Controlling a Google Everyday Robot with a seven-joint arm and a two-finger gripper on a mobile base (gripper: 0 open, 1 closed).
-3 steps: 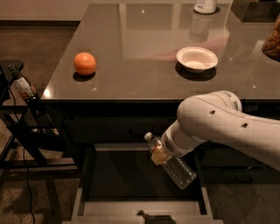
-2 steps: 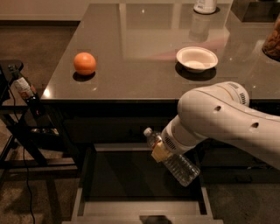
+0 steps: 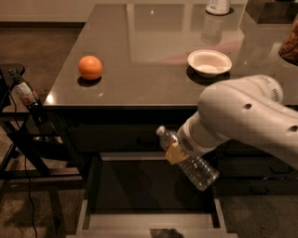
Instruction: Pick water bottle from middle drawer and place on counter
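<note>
The water bottle, clear and ribbed with a pale cap pointing up-left, hangs tilted above the open middle drawer. My gripper, at the end of the white arm, is shut on the bottle's upper part; a yellowish finger pad shows against it. The bottle is clear of the drawer's dark floor and sits below the front edge of the glossy counter. The arm hides the bottle's far side.
On the counter are an orange, a white bowl, a white container at the back and a brown item at the right edge. A black stand at left holds a dark bottle.
The arm has risen, lifting the water bottle higher above the drawer floor toward the counter's edge. The things on the counter have not moved.
</note>
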